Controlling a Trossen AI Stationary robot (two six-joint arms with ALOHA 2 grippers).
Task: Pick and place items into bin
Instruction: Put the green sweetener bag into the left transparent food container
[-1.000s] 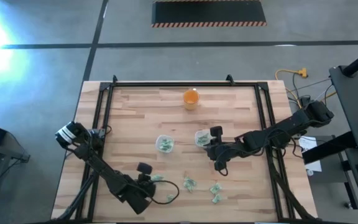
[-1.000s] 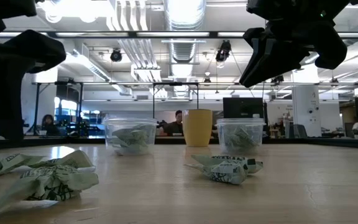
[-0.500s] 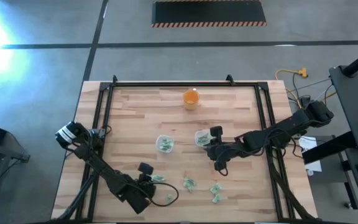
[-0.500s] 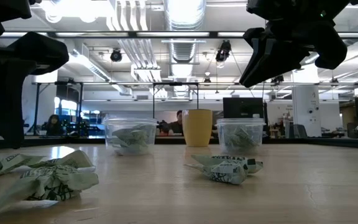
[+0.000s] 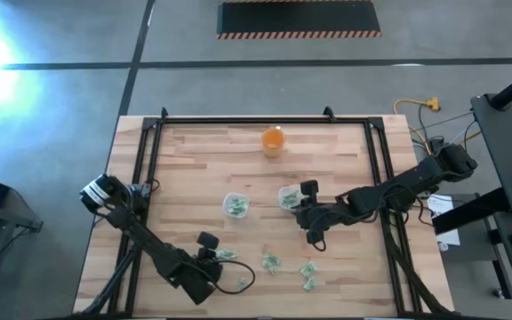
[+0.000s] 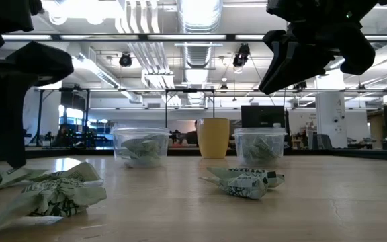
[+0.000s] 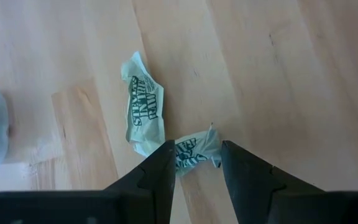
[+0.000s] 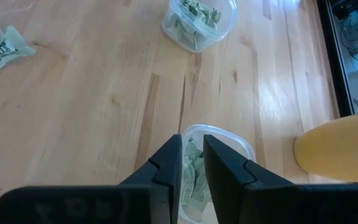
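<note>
Several small pale green and whitish crumpled pieces lie on the wooden table (image 5: 345, 160) toward its near edge (image 5: 270, 263). My left gripper (image 7: 197, 155) is open and low over the near left part (image 5: 212, 253). Its fingers stand on either side of one printed piece (image 7: 194, 152), and a second piece (image 7: 145, 106) lies just beyond. My right gripper (image 8: 192, 149) is narrowly open. It hovers over the right clear tub (image 8: 229, 140), which holds pieces. The left clear tub (image 8: 199, 22) holds pieces too. My left gripper comes from above, pointing down, with the crumpled piece's two ends (image 7: 211, 146) beside its fingertips. The piece lies on the table. I cannot tell whether the fingers touch it.
An orange cup (image 5: 273, 140) stands near the far edge, behind the two tubs (image 6: 141, 146) (image 6: 259, 146). More pieces lie near the near edge (image 5: 308, 270) and in the low view (image 6: 244, 181). A black frame (image 5: 145, 160) borders the table's sides.
My left gripper has moved down toward the table, over the pieces at the near left. The right arm and all the pieces have stayed in place.
</note>
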